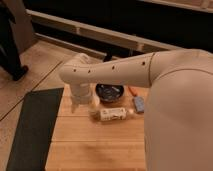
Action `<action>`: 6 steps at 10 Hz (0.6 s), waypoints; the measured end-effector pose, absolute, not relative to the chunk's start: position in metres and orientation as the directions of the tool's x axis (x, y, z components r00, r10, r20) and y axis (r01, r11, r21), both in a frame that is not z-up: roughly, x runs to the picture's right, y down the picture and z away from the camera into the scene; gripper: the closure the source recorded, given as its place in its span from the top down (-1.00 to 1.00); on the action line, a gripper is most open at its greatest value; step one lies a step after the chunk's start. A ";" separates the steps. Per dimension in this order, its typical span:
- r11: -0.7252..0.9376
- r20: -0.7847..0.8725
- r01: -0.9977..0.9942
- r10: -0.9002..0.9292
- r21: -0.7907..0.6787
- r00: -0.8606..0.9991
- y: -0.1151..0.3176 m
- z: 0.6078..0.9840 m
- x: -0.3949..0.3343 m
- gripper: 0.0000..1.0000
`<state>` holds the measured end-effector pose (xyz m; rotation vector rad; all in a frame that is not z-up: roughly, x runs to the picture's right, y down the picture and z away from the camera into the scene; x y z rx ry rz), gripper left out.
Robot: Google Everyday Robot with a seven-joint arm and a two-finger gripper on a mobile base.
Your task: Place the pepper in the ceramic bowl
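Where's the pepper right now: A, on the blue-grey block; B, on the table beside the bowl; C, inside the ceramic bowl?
B: the pepper lies on the table beside the ceramic bowl, with the gripper down at the bowl's other side.

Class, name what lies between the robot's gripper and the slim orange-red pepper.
In the camera view, the round dark glossy ceramic bowl lies there: the gripper hangs at its left, the slim orange-red pepper at its right.
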<state>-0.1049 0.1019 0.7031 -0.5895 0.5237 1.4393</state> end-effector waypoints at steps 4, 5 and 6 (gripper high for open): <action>0.037 -0.654 -0.998 0.754 -0.059 0.067 0.100 0.704 -0.105 0.30; 0.033 -0.642 -0.998 0.764 -0.059 0.063 0.088 0.711 -0.099 0.30; 0.020 -0.610 -0.998 0.791 -0.058 0.051 0.063 0.724 -0.083 0.30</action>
